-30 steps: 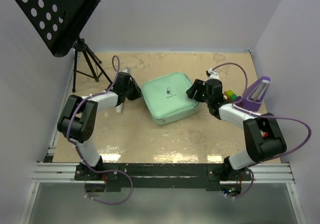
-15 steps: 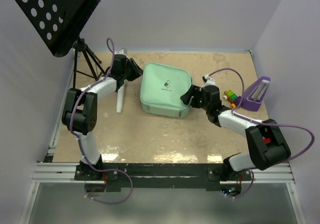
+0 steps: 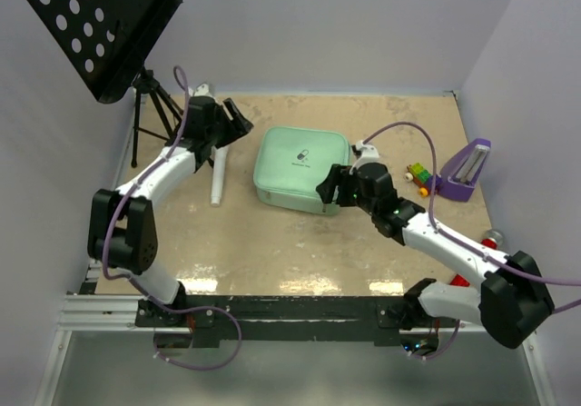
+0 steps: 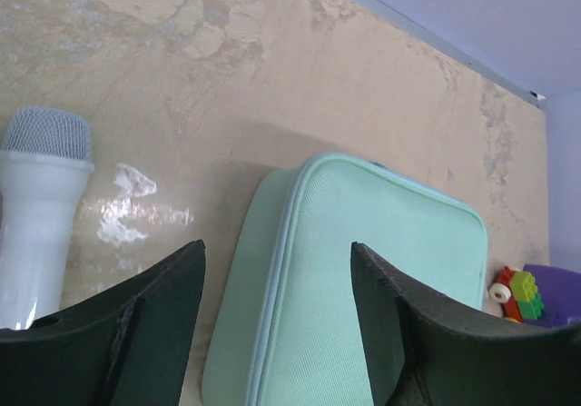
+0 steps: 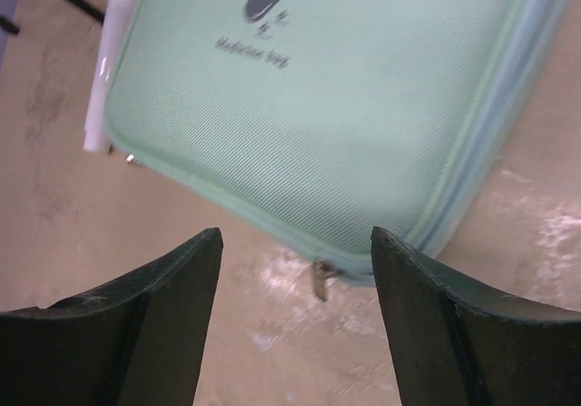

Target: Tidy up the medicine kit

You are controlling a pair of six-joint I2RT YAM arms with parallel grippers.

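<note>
The medicine kit [image 3: 300, 168] is a pale mint-green zipped case lying flat and closed mid-table, capsule mark on its lid. My left gripper [image 3: 234, 120] hovers off its far left corner, open, nothing between the fingers; in the left wrist view the medicine kit [image 4: 363, 279] lies below and ahead of the left gripper [image 4: 277, 315]. My right gripper [image 3: 325, 191] is at the kit's near right corner, open and empty. The right wrist view shows the medicine kit [image 5: 336, 97], with its zipper pull [image 5: 320, 279] hanging just ahead of the right gripper [image 5: 295, 235].
A white microphone [image 3: 218, 174] lies left of the kit. A black music stand [image 3: 100, 24] on a tripod [image 3: 154, 115] fills the far left corner. A purple wedge [image 3: 466, 170] and coloured toy blocks [image 3: 418, 173] sit at the right. Walls enclose three sides.
The left gripper opened, let go of the kit and pulled back to the far left. The kit turned and settled. The right gripper slid nearer, toward the kit's near right corner.
</note>
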